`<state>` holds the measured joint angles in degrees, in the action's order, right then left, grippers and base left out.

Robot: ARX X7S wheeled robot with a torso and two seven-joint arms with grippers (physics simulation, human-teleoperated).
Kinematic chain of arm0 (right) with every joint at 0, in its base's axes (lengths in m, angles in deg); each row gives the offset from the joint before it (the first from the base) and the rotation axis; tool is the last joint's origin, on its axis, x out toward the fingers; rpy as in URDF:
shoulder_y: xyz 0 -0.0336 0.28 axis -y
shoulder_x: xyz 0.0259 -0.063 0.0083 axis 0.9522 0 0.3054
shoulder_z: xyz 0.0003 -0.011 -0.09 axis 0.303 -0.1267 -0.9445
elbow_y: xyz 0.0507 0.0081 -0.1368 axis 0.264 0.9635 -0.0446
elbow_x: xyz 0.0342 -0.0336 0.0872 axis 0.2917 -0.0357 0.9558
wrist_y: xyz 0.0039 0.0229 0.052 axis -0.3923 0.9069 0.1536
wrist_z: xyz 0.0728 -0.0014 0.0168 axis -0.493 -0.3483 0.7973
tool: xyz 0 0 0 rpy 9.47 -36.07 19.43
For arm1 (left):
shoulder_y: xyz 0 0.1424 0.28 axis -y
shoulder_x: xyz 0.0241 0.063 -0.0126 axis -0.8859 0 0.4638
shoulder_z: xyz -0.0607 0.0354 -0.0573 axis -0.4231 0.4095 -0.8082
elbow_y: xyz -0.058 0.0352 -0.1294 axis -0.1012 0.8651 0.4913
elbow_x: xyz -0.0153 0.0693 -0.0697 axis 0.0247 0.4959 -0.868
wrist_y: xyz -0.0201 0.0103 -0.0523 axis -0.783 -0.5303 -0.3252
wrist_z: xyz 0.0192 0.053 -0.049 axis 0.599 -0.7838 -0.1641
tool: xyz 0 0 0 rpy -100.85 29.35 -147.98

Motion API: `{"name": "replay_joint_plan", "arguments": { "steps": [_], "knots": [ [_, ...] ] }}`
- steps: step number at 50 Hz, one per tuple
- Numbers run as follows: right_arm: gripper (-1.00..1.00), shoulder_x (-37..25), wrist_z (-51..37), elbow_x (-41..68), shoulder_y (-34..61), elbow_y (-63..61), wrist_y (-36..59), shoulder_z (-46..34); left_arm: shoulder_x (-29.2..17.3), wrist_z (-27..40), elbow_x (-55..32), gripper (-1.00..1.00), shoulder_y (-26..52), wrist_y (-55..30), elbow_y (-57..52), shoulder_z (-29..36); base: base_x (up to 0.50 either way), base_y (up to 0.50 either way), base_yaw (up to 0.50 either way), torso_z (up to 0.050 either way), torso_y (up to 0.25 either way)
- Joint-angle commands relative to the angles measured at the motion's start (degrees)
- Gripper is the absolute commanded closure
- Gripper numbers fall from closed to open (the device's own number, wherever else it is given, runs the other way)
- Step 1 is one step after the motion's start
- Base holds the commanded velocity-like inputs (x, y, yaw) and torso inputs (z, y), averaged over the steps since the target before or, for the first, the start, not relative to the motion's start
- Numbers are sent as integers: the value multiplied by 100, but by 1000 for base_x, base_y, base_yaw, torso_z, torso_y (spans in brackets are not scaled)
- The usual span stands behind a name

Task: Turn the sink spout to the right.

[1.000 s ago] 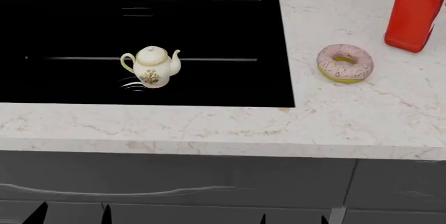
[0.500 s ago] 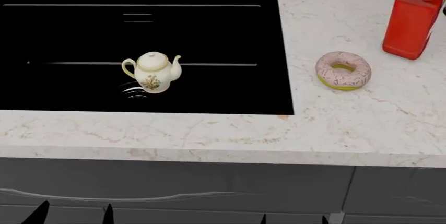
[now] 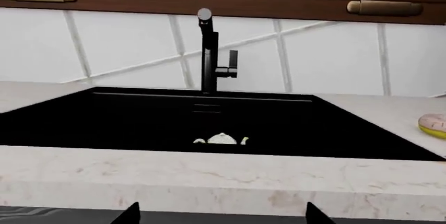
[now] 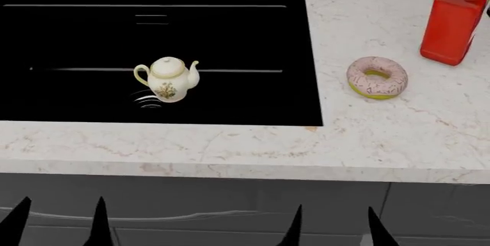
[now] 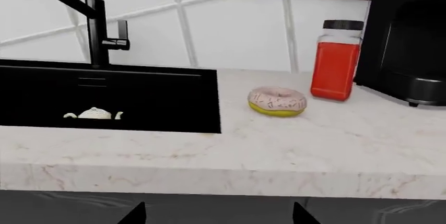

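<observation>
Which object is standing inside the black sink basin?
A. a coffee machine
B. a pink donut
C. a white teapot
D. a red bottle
C: the white teapot stands on the floor of the sink, while the donut and the red bottle are on the marble counter.

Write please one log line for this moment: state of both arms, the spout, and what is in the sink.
left gripper: open, below counter edge | right gripper: open, below counter edge | sink spout: untouched | sink: teapot inside

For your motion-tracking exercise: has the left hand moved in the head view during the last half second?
Yes. The left hand reaches higher up the cabinet front, toward the counter edge.
</observation>
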<state>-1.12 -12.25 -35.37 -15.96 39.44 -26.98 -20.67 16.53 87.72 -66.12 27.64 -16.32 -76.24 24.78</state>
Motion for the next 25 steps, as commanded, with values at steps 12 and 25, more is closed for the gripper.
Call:
{"name": "replay_joint_plan", "arguments": {
  "steps": [12,25],
  "knots": [
    [-100,-455,-249,138,339,-1977,1628,216,-371,389,-297,-100,450,-1304,-1612,-256,0,0,0,0,0],
    [-100,-691,-308,272,699,-2701,2406,477,-649,606,-515,-100,851,-2048,-2473,-451,0,0,0,0,0]
  ]
}}
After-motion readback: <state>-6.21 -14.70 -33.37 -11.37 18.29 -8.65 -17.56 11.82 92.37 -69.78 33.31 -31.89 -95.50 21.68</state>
